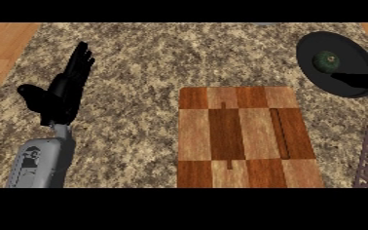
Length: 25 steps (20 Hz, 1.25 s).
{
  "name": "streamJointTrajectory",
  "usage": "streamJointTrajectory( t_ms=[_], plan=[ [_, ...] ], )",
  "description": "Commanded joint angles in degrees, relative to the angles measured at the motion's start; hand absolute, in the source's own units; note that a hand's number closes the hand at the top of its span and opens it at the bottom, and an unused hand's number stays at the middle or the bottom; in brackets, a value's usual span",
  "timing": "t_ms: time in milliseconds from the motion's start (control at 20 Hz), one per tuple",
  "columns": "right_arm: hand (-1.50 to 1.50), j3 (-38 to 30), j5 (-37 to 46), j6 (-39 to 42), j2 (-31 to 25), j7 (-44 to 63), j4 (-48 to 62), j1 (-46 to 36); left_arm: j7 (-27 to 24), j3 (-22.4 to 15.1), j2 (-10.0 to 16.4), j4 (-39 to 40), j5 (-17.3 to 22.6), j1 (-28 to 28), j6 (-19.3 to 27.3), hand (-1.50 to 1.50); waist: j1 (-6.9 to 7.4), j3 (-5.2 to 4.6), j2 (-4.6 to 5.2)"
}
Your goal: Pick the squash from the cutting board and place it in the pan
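grey left forearm (43,161) enters from the lower edge at the left of the head view and rises toward the left hand (61,95). left hand: black, fingers straight and pointing up the view, held close side by side, thumb spread out to the left. it grips nothing and touches none of the task's things. it rests over the bench (144,58), well apart from the cutting board (244,136).

cutting board: rectangular, built of light and dark wood blocks in a checker pattern, with a narrow dark groove running along its right side. it lies flat on the speckled stone bench, right of centre, and its near edge reaches the lower limit of the view.

pan (338,41): black, round, located at the upper right, beyond the board's far right corner and apart from it. its right side is cut off by the edge of the view.

squash (327,61): dark green, rounded, with a pale stem spot on top. it sits inside the pan, toward the pan's left half, and not on the cutting board.

wooden floor (14,39) shows past the bench's far left corner.
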Motion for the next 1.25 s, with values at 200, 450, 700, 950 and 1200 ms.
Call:
streamJointTrajectory(
  t_ms=[200, 450, 700, 950, 1200],
  plan=[
    [-1.5, -5.77, -7.78, 17.42, -4.5, -8.26, 2.79, 4.37, 1.07, -1.0, -1.44, -1.45, -1.3, 1.25, 1.94, 0.0, -2.18, -0.19, -1.07],
    [-1.5, -6.25, -10.45, 28.76, -8.42, -15.04, 1.71, 11.76, -1.1, 2.45, 1.49, 1.75, 0.18, 0.64, 0.25, 0.0, -3.64, -0.37, -1.53],
    [-1.5, -4.05, -13.88, 33.54, -9.05, -12.44, -4.37, 15.12, 1.37, 1.82, 0.42, 0.99, -0.89, 1.13, 1.99, 0.0, -4.45, -0.56, -2.09],
    [-1.5, -3.14, -17.57, 37.86, -9.51, -9.23, -10.72, 20.3, 1.14, 1.15, 0.79, -3.64, -0.72, 5.77, 0.64, 0.0, -4.44, -0.59, -2.23],
    [-1.5, -0.73, -20.38, 34.61, -5.26, -5.49, -20.29, 25.54, 3.22, 3.62, 2.93, -5.65, 2.37, 5.49, -1.88, 0.0, -4.15, -0.55, -2.1]
  ],
)
